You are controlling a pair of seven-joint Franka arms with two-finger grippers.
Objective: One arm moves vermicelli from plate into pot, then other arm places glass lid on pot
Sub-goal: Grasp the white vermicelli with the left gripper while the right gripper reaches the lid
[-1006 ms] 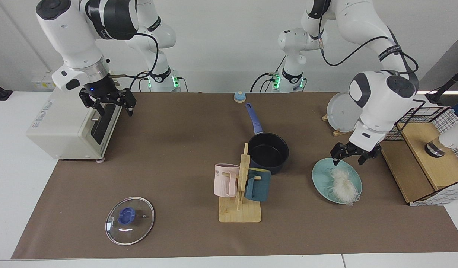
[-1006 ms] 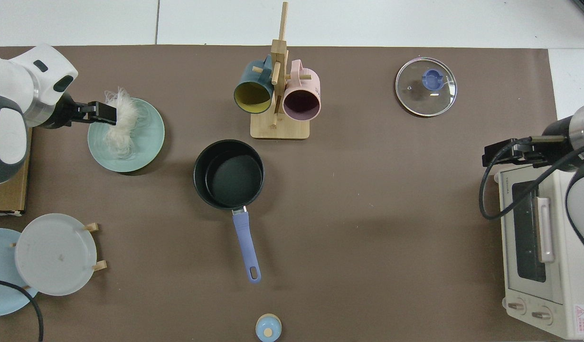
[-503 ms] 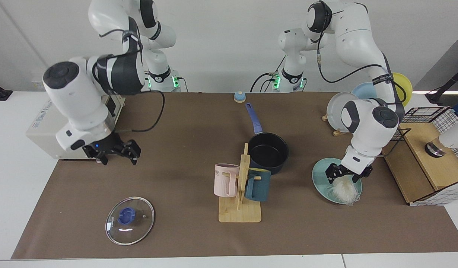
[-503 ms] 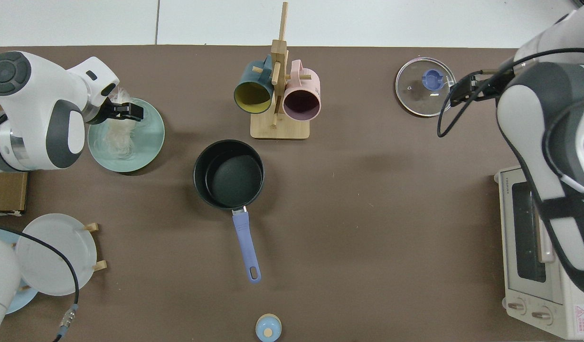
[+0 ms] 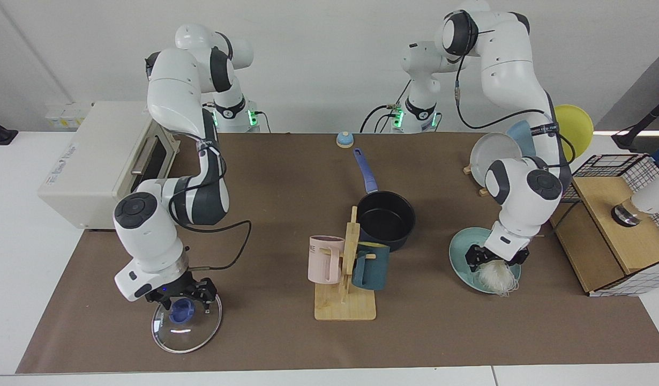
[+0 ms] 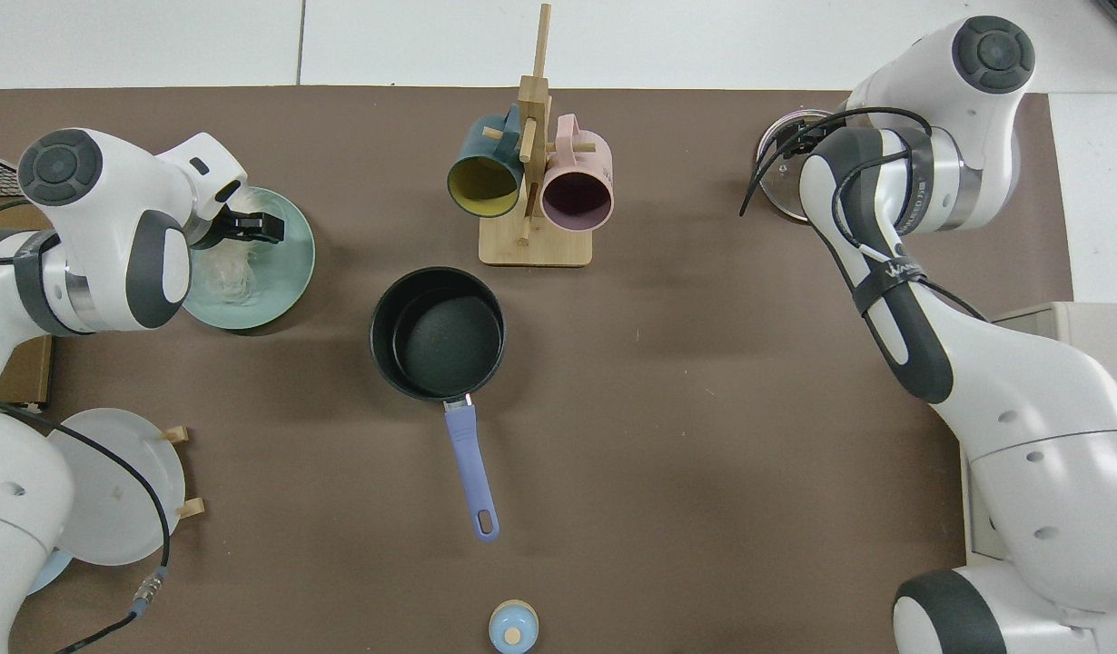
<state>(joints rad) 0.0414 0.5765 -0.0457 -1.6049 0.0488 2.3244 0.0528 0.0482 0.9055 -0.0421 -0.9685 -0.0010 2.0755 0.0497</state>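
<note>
The left gripper (image 5: pixel 494 259) is down in the vermicelli (image 5: pixel 495 276) on the plate (image 5: pixel 461 252), its jaws apart around the threads. The right gripper (image 5: pixel 186 301) is at the glass lid (image 5: pixel 186 328), its jaws wide beside the knob. The pot (image 5: pixel 386 219) is near the plate.

glossy glass lid (image 5: pixel 186 324) — matt brown table cover (image 5: pixel 265 177) — wooden mug rack (image 5: pixel 346 289).

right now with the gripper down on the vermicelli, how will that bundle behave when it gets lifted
Likely floppy and very light: the vermicelli is a wispy tangle of thin threads, so it should sag below the left gripper. Loose strands already trail past the rim of the plate, so some may snag, drag or drop off on the way to the pot.
</note>
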